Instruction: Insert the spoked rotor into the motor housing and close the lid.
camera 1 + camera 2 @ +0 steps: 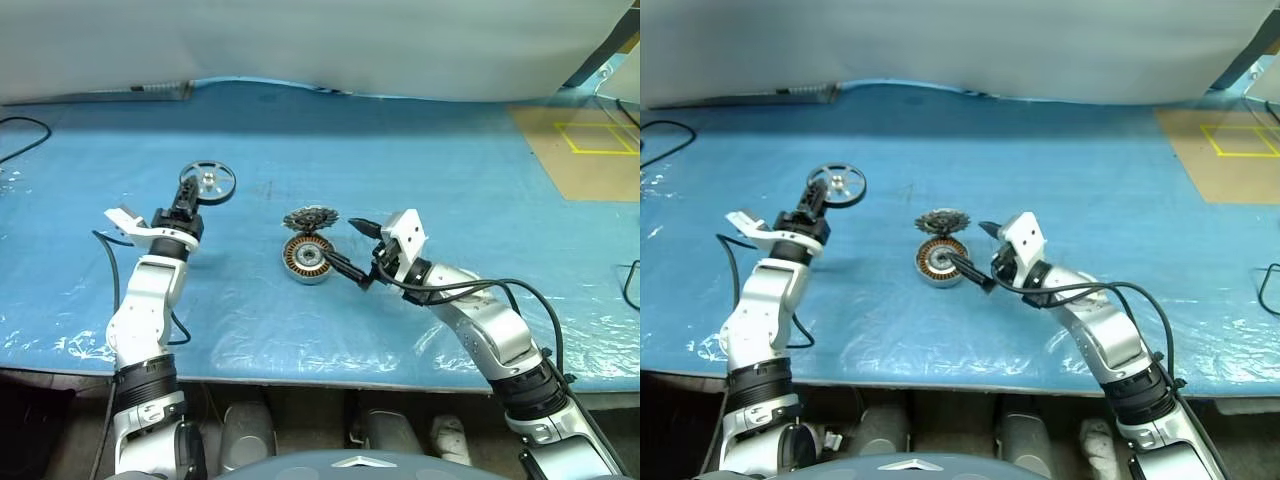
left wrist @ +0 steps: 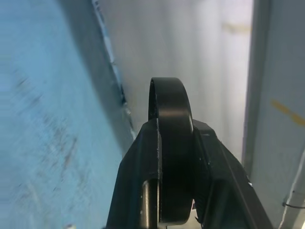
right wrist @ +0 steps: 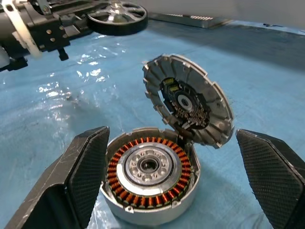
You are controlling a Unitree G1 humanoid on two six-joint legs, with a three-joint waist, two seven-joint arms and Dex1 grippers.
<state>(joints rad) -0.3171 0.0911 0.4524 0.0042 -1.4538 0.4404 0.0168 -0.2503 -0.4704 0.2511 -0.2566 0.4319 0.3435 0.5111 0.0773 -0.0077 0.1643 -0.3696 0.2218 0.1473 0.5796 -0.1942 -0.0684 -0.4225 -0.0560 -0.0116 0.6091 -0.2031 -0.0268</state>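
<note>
On the left, the left gripper (image 1: 190, 197) is pinched on the black rim of the spoked rotor (image 1: 207, 183), a flat wheel with a matte black outer ring and shiny silver spokes and hub; the wheel sticks out past the fingertips toward about one o'clock, above a crinkly, glossy blue plastic sheet (image 1: 420, 160) that covers the table. In the left wrist view the rim shows edge-on as a smooth black band clamped between the two black fingers (image 2: 138, 191). A black cable (image 1: 20, 135) curls onto the sheet at the far left edge. Near the middle lies the motor housing (image 1: 307, 259), a round, shallow silver-grey metal cup with a ring of copper-coloured windings around a pale metal hub. The lid (image 1: 311, 219), a grey disc with a jagged, toothed edge, stands tilted up at the cup's twelve o'clock rim, leaning away, its ribbed inner face and dark centre turned toward the cup, so the cup is uncovered. At about three o'clock from the cup, the right gripper (image 1: 360, 252) is held up level with its textured black fingers (image 3: 81, 176) spread wide, holding nothing, one tip just beside the cup's rim. Far right, a brown board (image 1: 585, 150) marked with yellow tape lies on the table.
</note>
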